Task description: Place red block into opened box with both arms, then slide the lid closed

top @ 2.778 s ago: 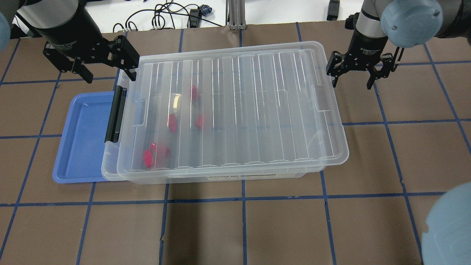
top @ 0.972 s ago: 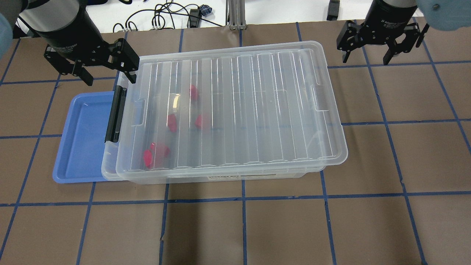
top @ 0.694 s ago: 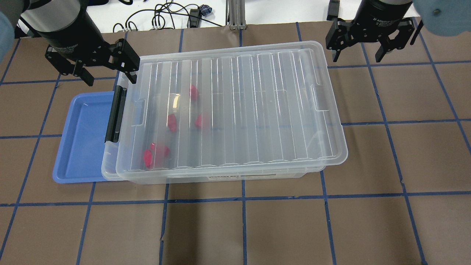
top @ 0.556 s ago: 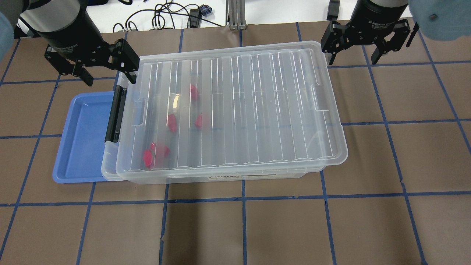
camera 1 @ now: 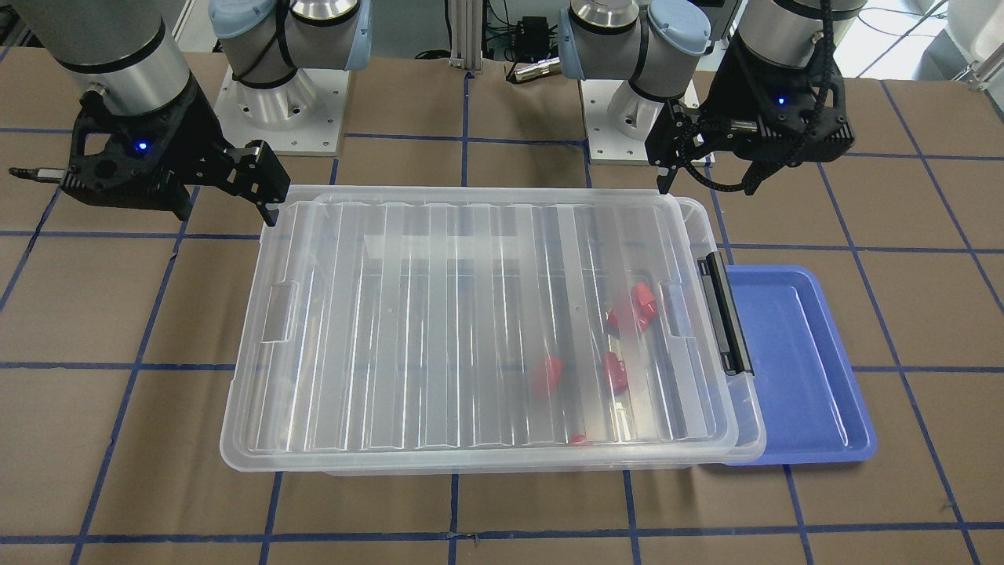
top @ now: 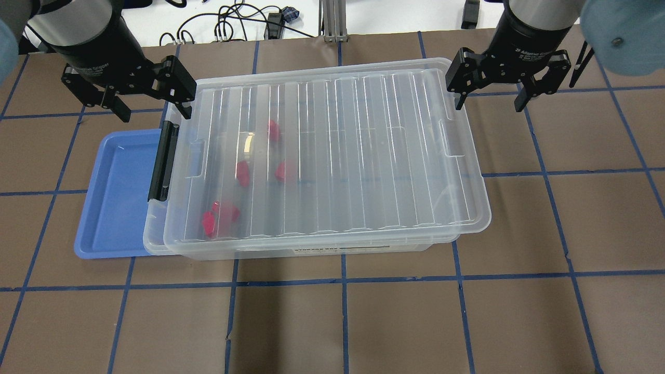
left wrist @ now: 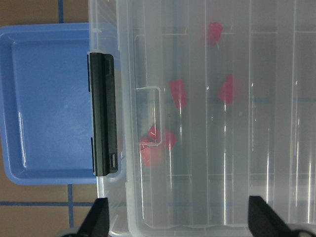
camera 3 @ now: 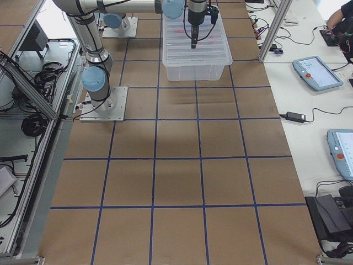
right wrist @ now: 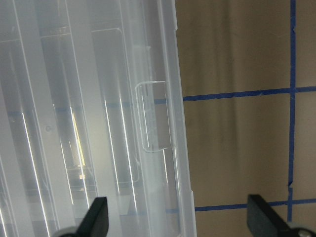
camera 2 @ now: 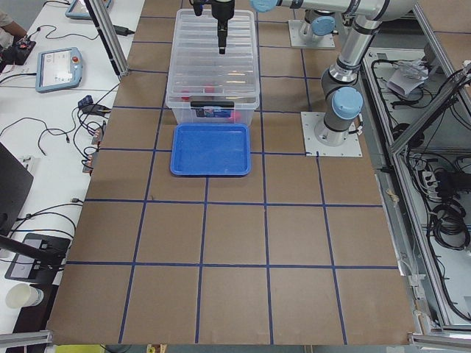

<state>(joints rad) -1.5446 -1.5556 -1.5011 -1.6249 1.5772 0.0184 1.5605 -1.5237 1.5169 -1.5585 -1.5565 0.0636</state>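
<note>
The clear box stands mid-table with the ribbed lid lying on it, set slightly toward the right. Several red blocks show blurred through the lid near the box's left end, also in the left wrist view. My left gripper hangs open above the far left corner, near the black clasp. At the far right corner, my right gripper is open above the lid's end edge. Neither gripper holds anything.
A blue tray lies against the box's left end, partly under it. Cables lie on the white bench beyond the table's far edge. The arm bases stand in front of the box. Brown table with blue tape lines surrounds the box.
My right gripper rose away from the lid's right end toward the back, then came left to above the lid's far right corner. The left gripper and the lid have barely moved.
</note>
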